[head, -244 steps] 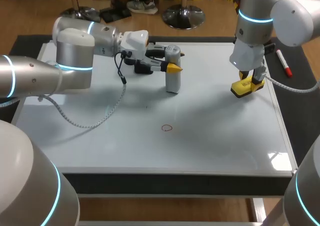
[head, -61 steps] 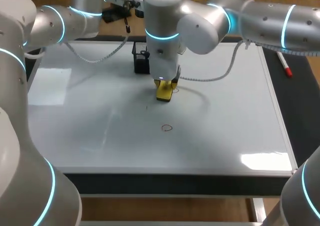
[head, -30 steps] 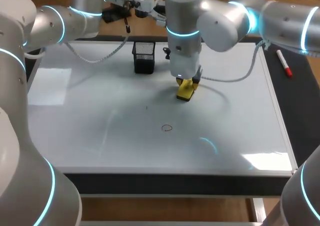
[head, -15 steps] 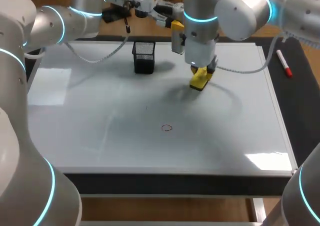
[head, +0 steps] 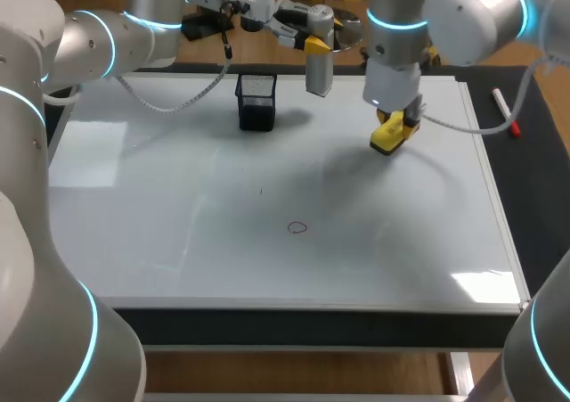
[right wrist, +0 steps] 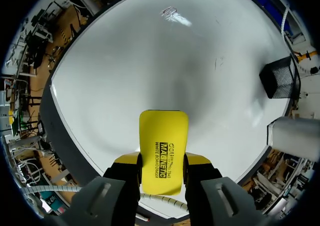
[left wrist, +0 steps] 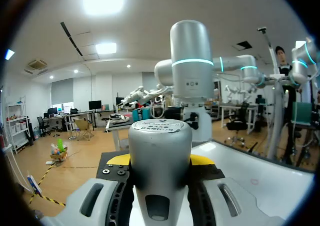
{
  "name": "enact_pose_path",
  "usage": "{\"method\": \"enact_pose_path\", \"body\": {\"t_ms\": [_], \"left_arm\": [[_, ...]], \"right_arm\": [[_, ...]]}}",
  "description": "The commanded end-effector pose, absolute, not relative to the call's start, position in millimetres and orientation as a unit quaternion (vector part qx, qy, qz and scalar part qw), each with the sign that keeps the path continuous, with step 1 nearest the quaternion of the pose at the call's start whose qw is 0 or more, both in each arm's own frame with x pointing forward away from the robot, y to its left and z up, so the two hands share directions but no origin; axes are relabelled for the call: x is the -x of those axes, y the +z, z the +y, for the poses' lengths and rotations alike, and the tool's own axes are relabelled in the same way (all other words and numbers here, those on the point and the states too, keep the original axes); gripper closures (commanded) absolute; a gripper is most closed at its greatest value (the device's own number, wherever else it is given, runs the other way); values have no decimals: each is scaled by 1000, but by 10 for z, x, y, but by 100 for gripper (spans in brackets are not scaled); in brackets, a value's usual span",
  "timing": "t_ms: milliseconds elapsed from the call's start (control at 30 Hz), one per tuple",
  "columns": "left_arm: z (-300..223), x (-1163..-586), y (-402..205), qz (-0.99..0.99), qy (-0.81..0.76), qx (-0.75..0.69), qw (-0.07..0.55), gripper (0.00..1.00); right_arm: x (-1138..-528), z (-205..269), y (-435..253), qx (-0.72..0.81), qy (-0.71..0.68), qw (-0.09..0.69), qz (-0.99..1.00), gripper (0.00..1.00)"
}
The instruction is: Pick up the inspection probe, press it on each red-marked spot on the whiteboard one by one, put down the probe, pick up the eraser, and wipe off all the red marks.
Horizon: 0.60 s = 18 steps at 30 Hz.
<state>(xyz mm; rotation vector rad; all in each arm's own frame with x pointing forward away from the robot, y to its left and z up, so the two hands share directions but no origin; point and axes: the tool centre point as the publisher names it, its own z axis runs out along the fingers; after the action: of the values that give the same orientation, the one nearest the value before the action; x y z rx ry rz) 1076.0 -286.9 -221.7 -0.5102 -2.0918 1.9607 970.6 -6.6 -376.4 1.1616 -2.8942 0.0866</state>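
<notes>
The inspection probe, a silver cylinder, hangs upright over the back edge of the whiteboard, and my left gripper is shut on it. In the left wrist view the probe fills the gap between the yellow tips of the left gripper. My right gripper is shut on the yellow eraser, low over the board's back right part; whether it touches the board I cannot tell. The right wrist view shows the eraser in the right gripper. One small red ring is drawn near the board's middle.
A black mesh pen holder stands at the back of the board, left of the probe. A red-capped marker lies on the dark mat to the right of the board. A tiny dark speck sits left of the middle.
My right arm has carried the eraser to the left and toward the back of the board, closer to the pen holder. The left arm with the probe has moved up and toward the back.
</notes>
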Motion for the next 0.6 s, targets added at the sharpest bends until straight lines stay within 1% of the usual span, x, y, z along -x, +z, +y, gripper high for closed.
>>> {"method": "enact_pose_path", "body": {"t_ms": [33, 300, 600], "left_arm": [[-2875, -10833, -2235, -696, 651, 238, 186, 100], [-2875, -10833, -2235, -696, 651, 238, 186, 100], [-2875, -10833, -2235, -696, 651, 238, 186, 100]], "right_arm": [[-9669, -247, -3730, -357, 23, 6, -934, 100], [-9634, -447, -3768, -310, 13, 9, -951, 100], [-9638, -485, -3771, -296, 14, 16, -955, 100]]}}
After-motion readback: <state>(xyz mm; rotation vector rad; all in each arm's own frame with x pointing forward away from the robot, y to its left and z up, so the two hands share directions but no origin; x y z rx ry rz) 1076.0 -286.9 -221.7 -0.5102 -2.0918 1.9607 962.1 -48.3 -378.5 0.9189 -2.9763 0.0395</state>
